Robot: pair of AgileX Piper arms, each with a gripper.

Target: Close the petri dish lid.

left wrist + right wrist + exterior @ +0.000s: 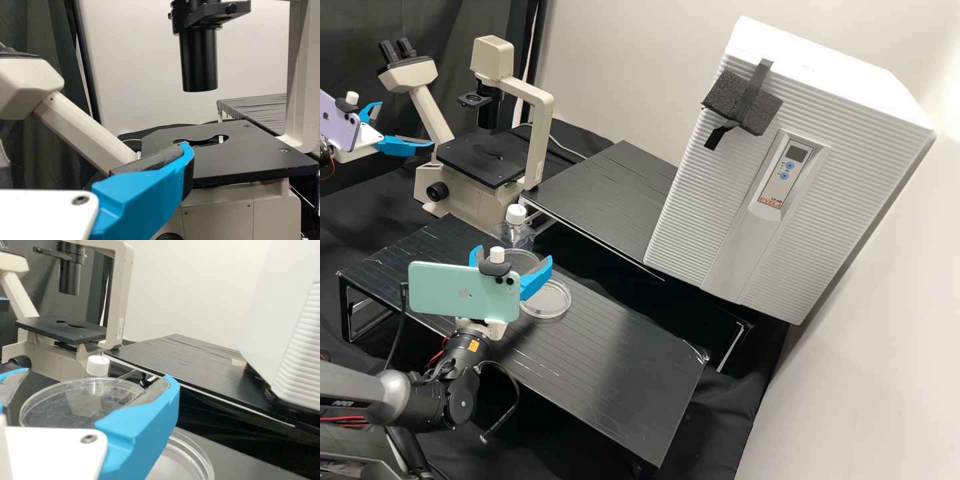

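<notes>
High view: the right pincer [515, 253] has a clear round lid [524, 261] clasped between its two blue fingers, one at either side of the rim, and the lid looks raised off the black platform [620, 347] beneath. The open petri dish [550, 303] sits on that platform, lower than the pincer and off to one side of it, partly overlapped by one finger in the right wrist view. So the pick-up half of the job seems done, as I read it: the lid is in the grip. The closing half is left; lid and dish lie offset, and the dish is uncovered. What remains, I judge, is to bring the pincer across until the lid sits centred above the dish, lower it level so its rim goes around the dish wall, then let go and back away. A small sideways error could leave the lid perched on the edge or nudge the dish along. The capped bottle [515, 229] stands beyond the pincer, near enough to deserve some care. The left pincer [406, 124], spread and holding nothing, is well apart from the right one, near the microscope [537, 127], with no evident part to play.
</notes>
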